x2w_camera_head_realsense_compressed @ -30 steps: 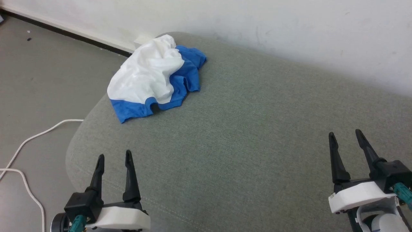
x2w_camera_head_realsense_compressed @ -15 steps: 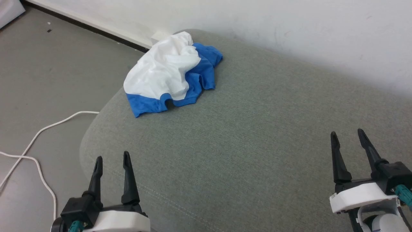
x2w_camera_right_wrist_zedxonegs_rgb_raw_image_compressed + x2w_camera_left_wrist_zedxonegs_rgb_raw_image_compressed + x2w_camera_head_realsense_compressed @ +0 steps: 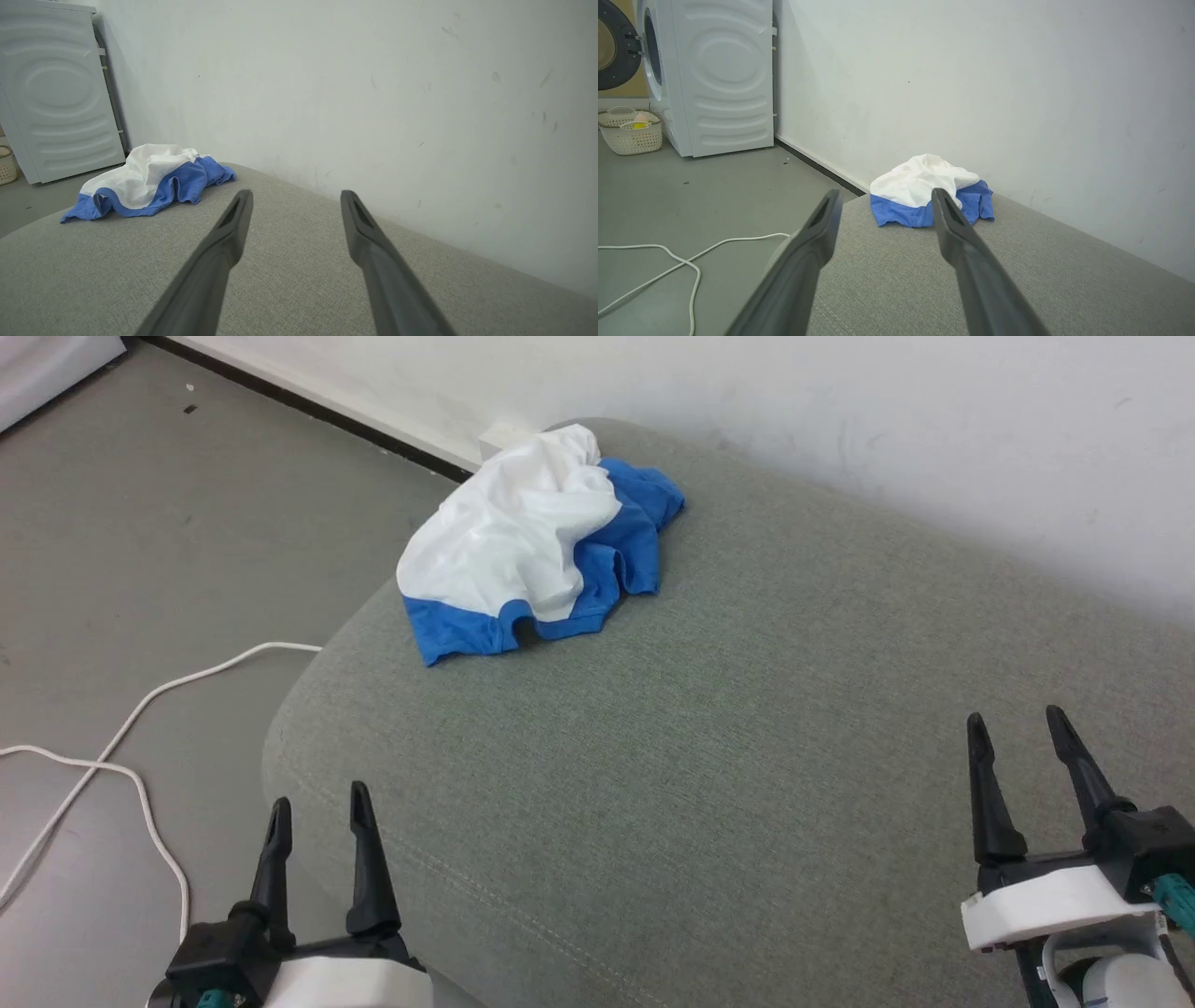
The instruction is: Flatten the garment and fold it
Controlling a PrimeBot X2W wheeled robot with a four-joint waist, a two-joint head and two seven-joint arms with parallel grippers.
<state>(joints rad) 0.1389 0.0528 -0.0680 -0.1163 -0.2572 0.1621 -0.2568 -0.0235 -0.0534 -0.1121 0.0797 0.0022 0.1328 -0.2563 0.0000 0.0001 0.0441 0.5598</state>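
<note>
There, the crumpled shirt lay on the cushion; the left gripper and the right gripper gaped wide, empty.

One white-and-blue garment and one grey upholstered seat. Two robot hands, a left hand and a right hand, each with two dark fingers. On the floor: one white cable, one white washing machine and one pale basket.
</note>
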